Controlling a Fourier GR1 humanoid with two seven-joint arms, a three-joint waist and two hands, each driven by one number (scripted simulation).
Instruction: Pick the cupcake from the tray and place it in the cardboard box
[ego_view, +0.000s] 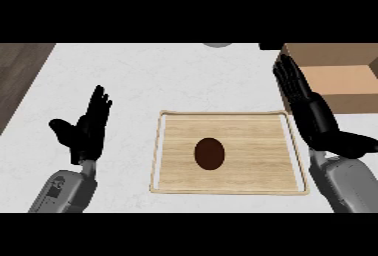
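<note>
A dark brown cupcake (210, 153) sits near the middle of the light wooden tray (171, 172) on the white counter. The open cardboard box (341, 85) stands at the upper right, its inside showing. My right hand (310, 112) is open with straight fingers, lying between the tray's right rim and the box's left wall, fingertips up near the box's corner; it holds nothing. My left hand (87, 127) rests open, fingers up, on the counter left of the tray.
Dark wooden floor (18, 75) shows past the counter's left edge. A grey round object (217, 44) is cut off at the top edge of the counter.
</note>
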